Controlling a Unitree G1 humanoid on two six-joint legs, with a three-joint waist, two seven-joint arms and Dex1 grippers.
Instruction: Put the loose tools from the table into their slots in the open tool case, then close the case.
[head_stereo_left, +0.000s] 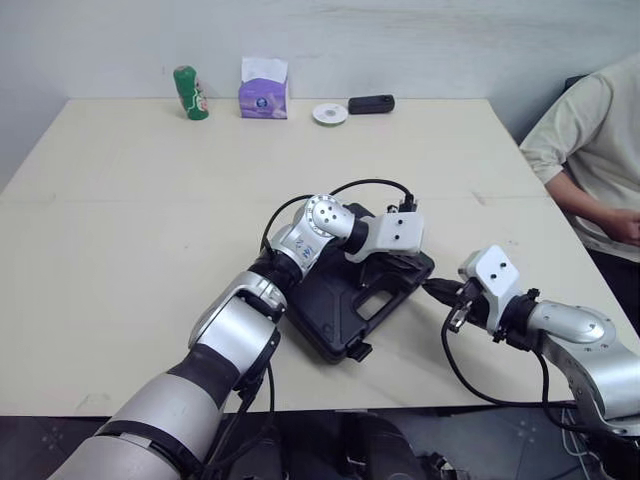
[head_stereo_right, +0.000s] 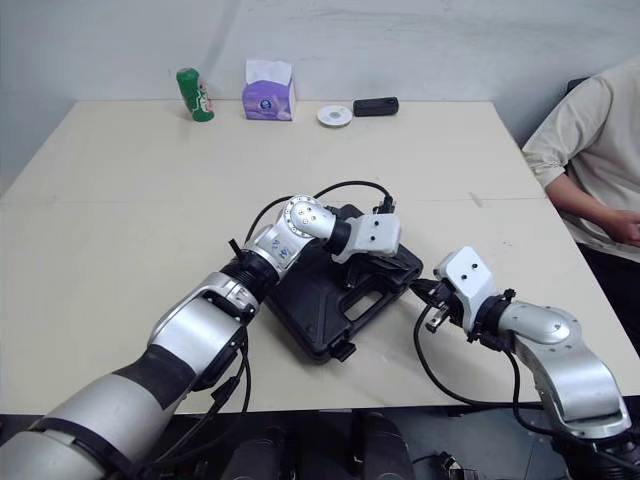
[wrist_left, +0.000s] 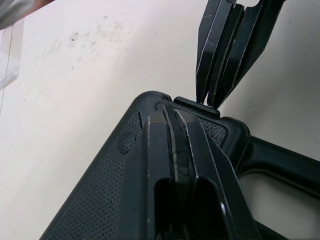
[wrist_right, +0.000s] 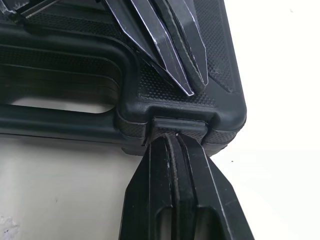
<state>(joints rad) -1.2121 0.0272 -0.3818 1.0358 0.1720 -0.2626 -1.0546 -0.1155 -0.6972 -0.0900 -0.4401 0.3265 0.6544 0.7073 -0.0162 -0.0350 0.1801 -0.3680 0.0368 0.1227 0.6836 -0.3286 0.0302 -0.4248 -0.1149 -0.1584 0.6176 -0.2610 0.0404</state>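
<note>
Right tool (wrist_right: 173, 137) pinched together at latch (wrist_right: 179, 125) | left tool (wrist_left: 171, 113) atop closed case (head_stereo_left: 325, 320)

Along the far edge of a pale tabletop (head_stereo_left: 150, 220), left to right: a green can (head_stereo_left: 190, 92), slightly tilted; a purple tissue pack (head_stereo_left: 264, 90) with a white tissue poking up; a small white disc (head_stereo_left: 330, 114); a black oblong device (head_stereo_left: 371, 104) lying flat just beside the disc. Behind, a plain light wall (head_stereo_left: 420, 40). Seated off the right-hand edge, a person (head_stereo_left: 590, 130) in a pale short-sleeved shirt, one arm bent.
</note>
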